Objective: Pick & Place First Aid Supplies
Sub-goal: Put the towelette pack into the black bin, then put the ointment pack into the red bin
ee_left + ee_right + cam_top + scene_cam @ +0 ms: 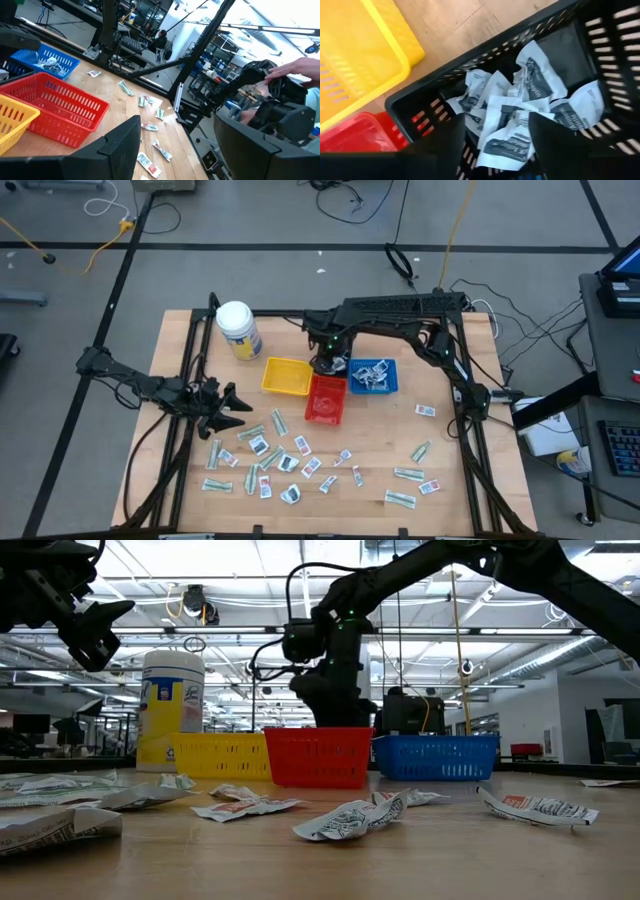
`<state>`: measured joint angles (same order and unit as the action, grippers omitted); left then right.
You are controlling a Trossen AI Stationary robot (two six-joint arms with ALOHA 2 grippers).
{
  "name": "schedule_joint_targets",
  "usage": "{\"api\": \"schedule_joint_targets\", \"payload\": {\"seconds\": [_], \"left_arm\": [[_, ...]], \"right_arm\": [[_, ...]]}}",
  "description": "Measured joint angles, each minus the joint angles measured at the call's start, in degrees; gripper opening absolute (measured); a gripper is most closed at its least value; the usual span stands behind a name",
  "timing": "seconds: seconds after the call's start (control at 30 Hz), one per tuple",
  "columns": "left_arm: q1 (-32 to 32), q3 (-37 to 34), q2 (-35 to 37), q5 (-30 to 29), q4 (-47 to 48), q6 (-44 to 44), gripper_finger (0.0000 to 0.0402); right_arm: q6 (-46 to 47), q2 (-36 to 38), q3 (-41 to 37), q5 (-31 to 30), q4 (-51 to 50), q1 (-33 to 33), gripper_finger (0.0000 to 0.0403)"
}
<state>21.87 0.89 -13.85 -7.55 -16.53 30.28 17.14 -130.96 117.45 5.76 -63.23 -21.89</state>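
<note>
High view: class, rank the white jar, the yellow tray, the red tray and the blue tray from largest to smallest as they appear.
White jar, red tray, yellow tray and blue tray: they look alike in size, so no ranking among them.
</note>
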Motion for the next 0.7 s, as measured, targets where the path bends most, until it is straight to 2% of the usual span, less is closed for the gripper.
{"api": "schedule_joint_targets", "payload": {"seconds": [0.1,0.23,0.43,0.7], "left_arm": [[0.0,0.0,0.01,0.0,-0.01,0.0,0.0257],[0.01,0.0,-0.02,0.0,-0.01,0.0,0.0257],[0.01,0.0,-0.01,0.0,0.0,-0.01,0.0257],[0.01,0.0,0.0,0.0,-0.01,0.0,0.0257]], "right_arm": [[-2.71,1.24,0.13,0.0,0.07,-0.28,0.0245],[-7.6,4.1,0.26,0.2,-0.51,-0.33,0.0263],[-12.64,8.83,0.26,4.87,-7.81,0.09,0.0262],[-16.97,11.92,0.26,4.82,-11.05,3.39,0.026]]}}
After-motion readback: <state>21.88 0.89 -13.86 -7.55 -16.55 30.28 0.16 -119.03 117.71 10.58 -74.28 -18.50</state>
